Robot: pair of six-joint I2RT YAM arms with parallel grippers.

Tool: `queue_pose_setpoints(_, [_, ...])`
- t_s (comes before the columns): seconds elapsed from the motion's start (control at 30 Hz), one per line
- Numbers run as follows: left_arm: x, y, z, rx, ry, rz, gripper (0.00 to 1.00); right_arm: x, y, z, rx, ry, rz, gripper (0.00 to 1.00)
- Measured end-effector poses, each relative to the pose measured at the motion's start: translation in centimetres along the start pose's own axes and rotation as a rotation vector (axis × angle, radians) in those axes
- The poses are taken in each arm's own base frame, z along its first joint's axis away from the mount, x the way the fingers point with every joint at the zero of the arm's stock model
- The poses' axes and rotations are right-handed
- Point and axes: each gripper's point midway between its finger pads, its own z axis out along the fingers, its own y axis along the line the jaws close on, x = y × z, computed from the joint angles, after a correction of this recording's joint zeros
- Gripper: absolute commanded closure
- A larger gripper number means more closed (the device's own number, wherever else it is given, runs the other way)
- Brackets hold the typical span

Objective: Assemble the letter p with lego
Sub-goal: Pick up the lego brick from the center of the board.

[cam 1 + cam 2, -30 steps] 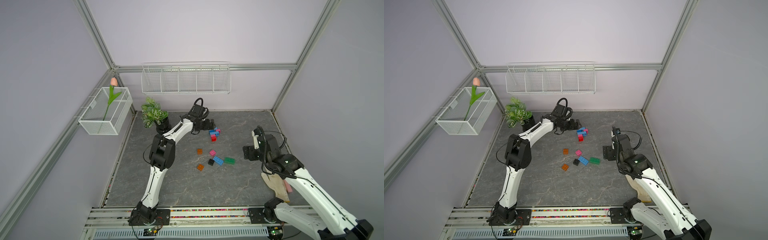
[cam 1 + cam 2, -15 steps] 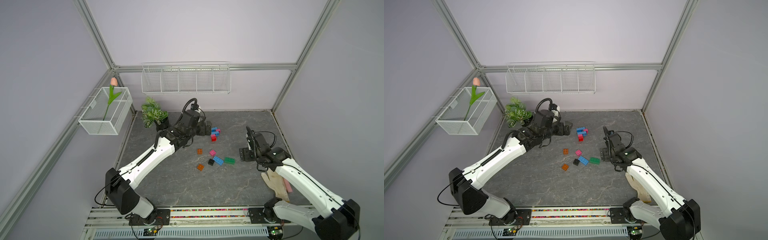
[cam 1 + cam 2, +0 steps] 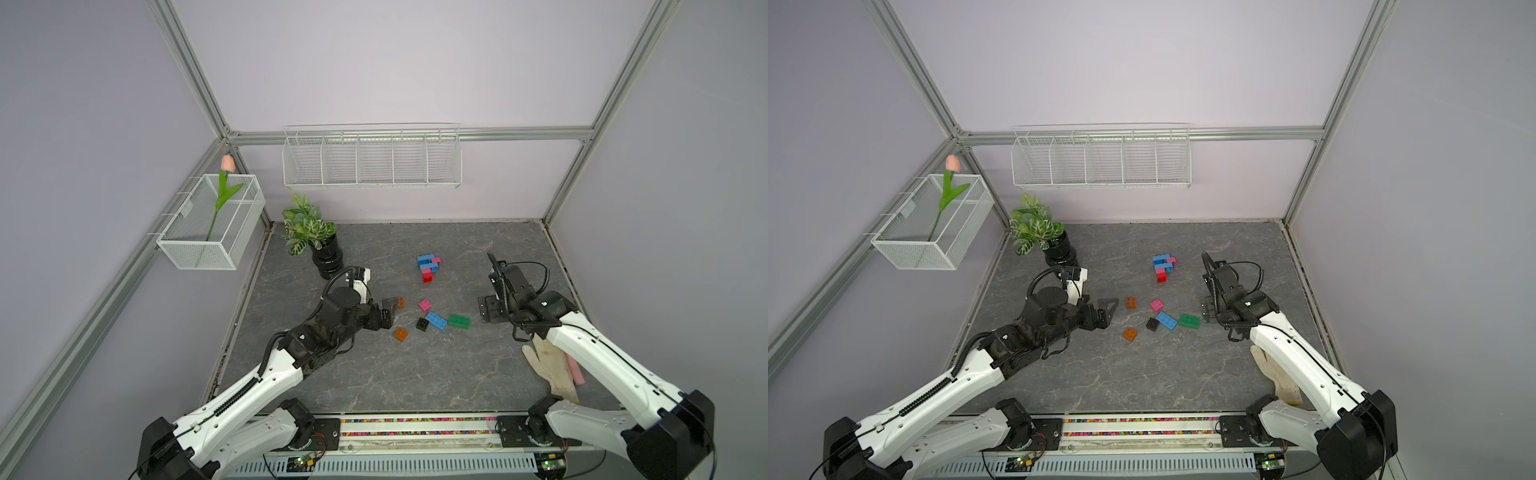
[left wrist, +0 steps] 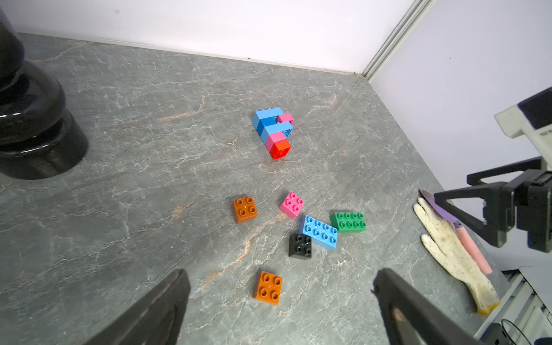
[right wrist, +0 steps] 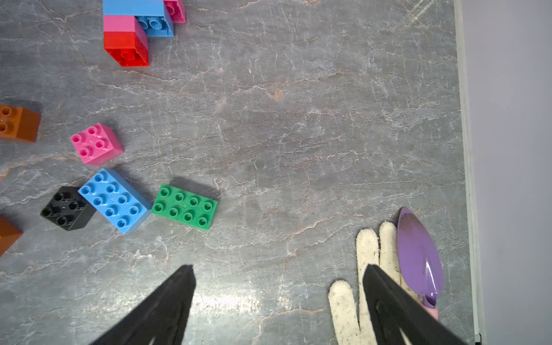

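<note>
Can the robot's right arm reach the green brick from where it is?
Probably yes. The right gripper is open and hangs near the green brick, with only bare table between them. The loose light blue brick sits close against one end, so gripping the long sides looks easier.

A joined lego cluster [image 3: 428,268] of blue, pink and red bricks lies on its side toward the table's [image 3: 374,374] far edge. Mid-table, loose bricks sit studs-up: two orange squares [image 4: 245,209], a pink square [image 3: 424,306], a black square [image 3: 422,324] touching a light-blue oblong [image 3: 436,321], and a green oblong [image 3: 459,321] alongside.
</note>
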Motion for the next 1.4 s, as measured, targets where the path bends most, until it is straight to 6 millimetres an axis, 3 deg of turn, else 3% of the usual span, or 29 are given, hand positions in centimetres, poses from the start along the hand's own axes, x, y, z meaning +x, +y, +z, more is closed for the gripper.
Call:
queue_pose_setpoints(0.17, [2.3,1.1,4.0,-0.107,0.18,0.03,0.17,0.1,-0.4,0.0,0.023,0.002,-0.002,0.09])
queue_pose_setpoints(0.27, [2.5,1.2,6.6,-0.178,0.282,0.041,0.26,0.2,-0.5,0.3,0.034,0.012,-0.005,0.08])
queue_pose_setpoints(0.4, [3.0,1.5,9.7,-0.245,0.363,0.045,0.27,0.6,-0.4,0.9,0.044,0.039,-0.014,0.08])
queue_pose_setpoints(0.73, [6.4,3.1,15.1,-0.369,0.523,0.022,0.28,0.9,0.0,1.4,0.035,0.06,-0.021,0.08])
queue_pose_setpoints(0.9, [8.1,3.8,16.7,-0.402,0.57,0.014,0.29,0.9,0.2,1.4,0.026,0.062,-0.021,0.08])
queue_pose_setpoints(1.4, [9.3,4.7,18.7,-0.445,0.591,0.008,0.51,1.1,0.5,1.5,0.01,0.073,-0.027,0.05])
